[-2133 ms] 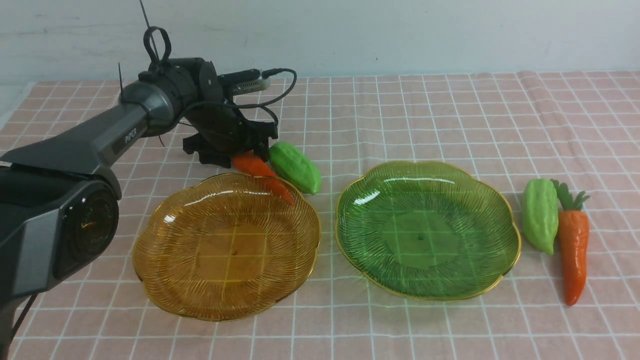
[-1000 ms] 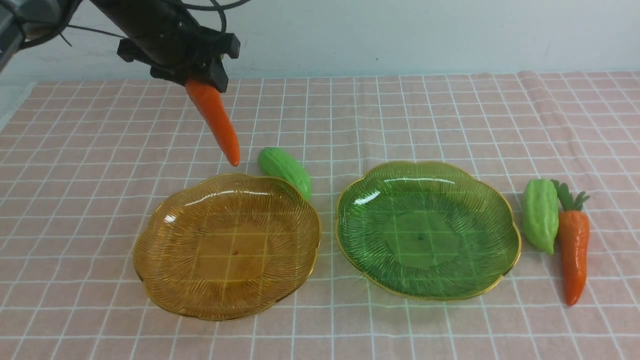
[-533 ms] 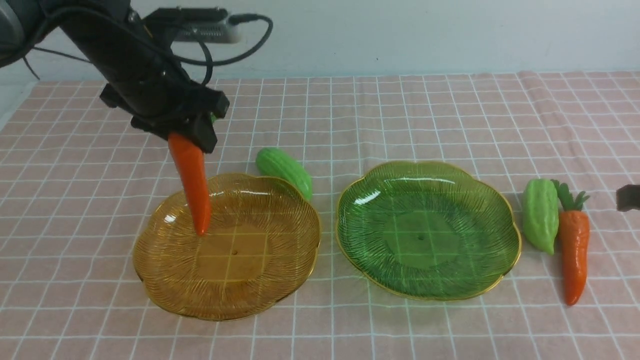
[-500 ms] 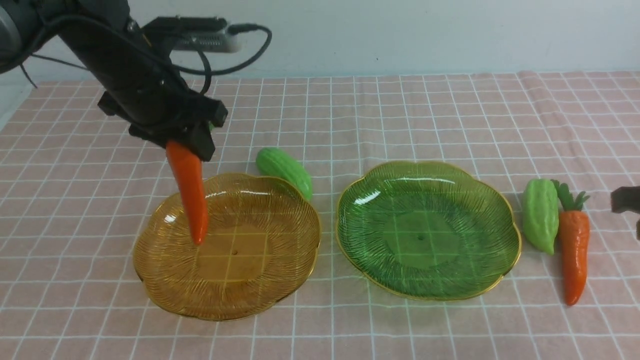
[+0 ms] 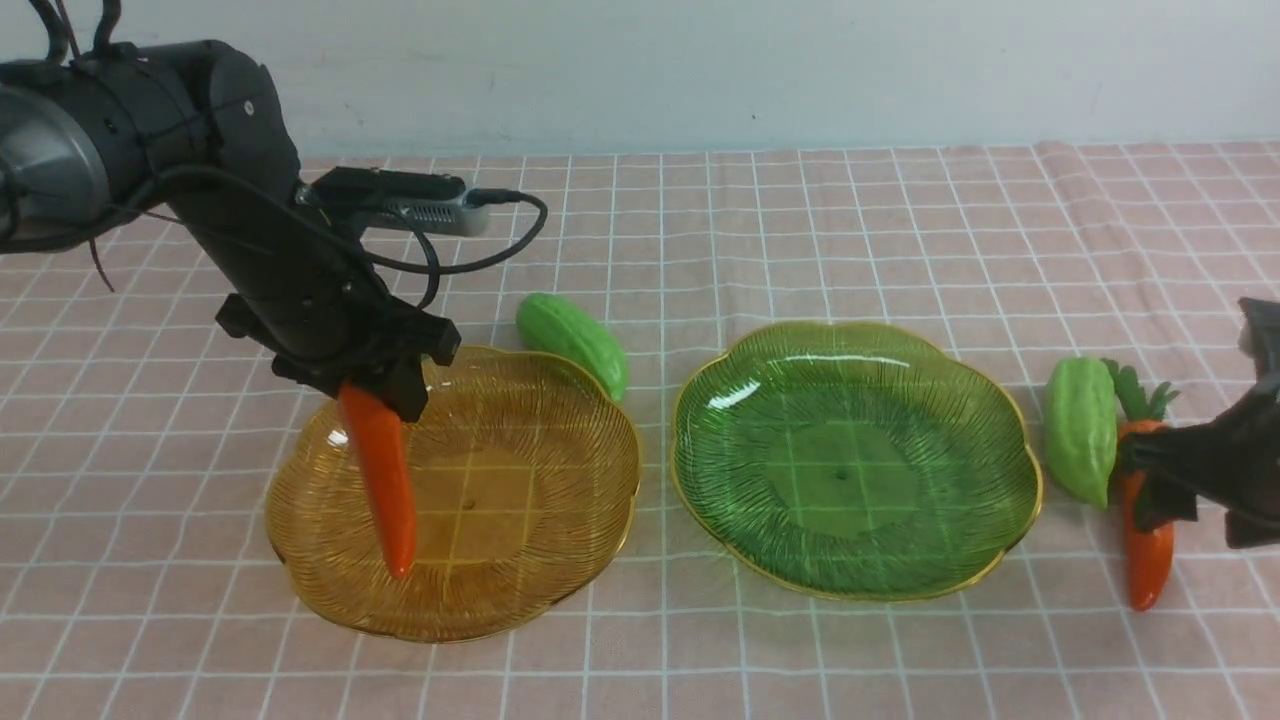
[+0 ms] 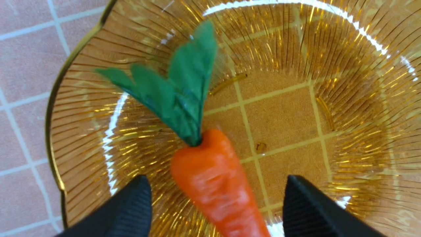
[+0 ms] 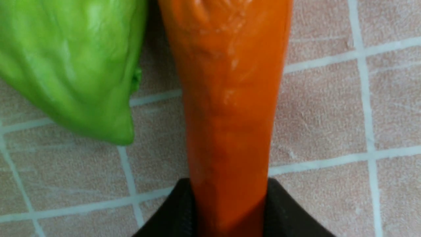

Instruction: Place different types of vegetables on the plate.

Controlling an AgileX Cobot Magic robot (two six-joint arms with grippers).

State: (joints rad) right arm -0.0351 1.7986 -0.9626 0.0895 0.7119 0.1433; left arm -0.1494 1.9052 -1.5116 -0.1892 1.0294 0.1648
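An orange carrot (image 5: 380, 480) with green leaves stands tilted in the amber plate (image 5: 560, 520), its tip resting on the plate floor. My left gripper (image 5: 385, 385) hangs over its thick end, open. In the left wrist view the carrot (image 6: 213, 184) sits between the fingers (image 6: 131, 204) with a gap on each side. My right gripper (image 5: 1150, 480) is down on the cloth and closing on the second carrot (image 5: 1148, 570). In the right wrist view that carrot (image 7: 227, 82) is between both fingers, with a light-green gourd (image 7: 72, 65) right beside it.
The green plate (image 5: 850, 470) sits between the two arms with nothing on it. One gourd (image 5: 572, 340) lies just behind the amber plate's far rim. The other gourd (image 5: 1080, 430) lies between the green plate and the right carrot. A pink checked cloth covers the table.
My left arm brought the carrot down into the amber plate and its jaws opened. My right arm came in from the right and is closing round the carrot on the cloth.
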